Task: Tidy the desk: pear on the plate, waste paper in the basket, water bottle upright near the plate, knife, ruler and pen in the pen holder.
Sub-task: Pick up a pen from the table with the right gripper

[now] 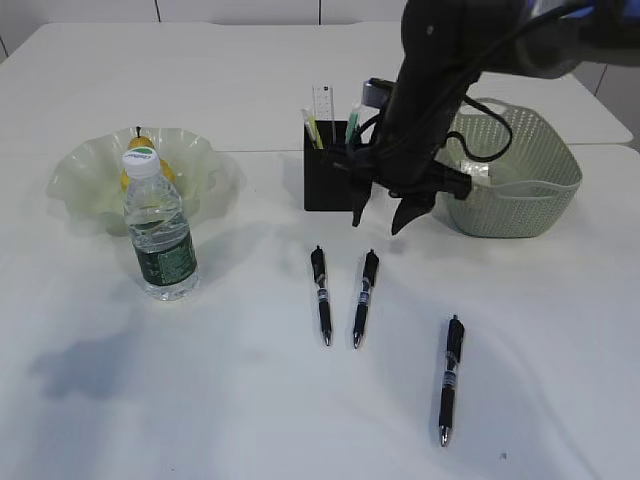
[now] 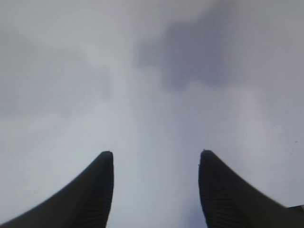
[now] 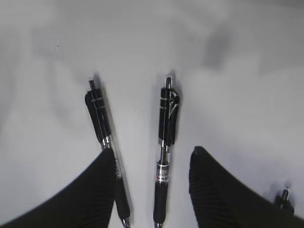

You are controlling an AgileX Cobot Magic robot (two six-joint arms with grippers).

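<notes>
Hanging agape above two pens (image 3: 164, 156), the right gripper (image 3: 152, 156); left gripper (image 2: 156, 159), also agape, sees only desk (image 2: 71, 71).

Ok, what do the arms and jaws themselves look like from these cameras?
The right arm is glossy black with black cables looping beside it. The right gripper ends in two black, pointed, curved jaws. The left gripper has matching black tapered jaws. No markings are visible.

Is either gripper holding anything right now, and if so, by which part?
Nothing is held. The right gripper hangs open above the pens; the left gripper is open over bare desk.
</notes>
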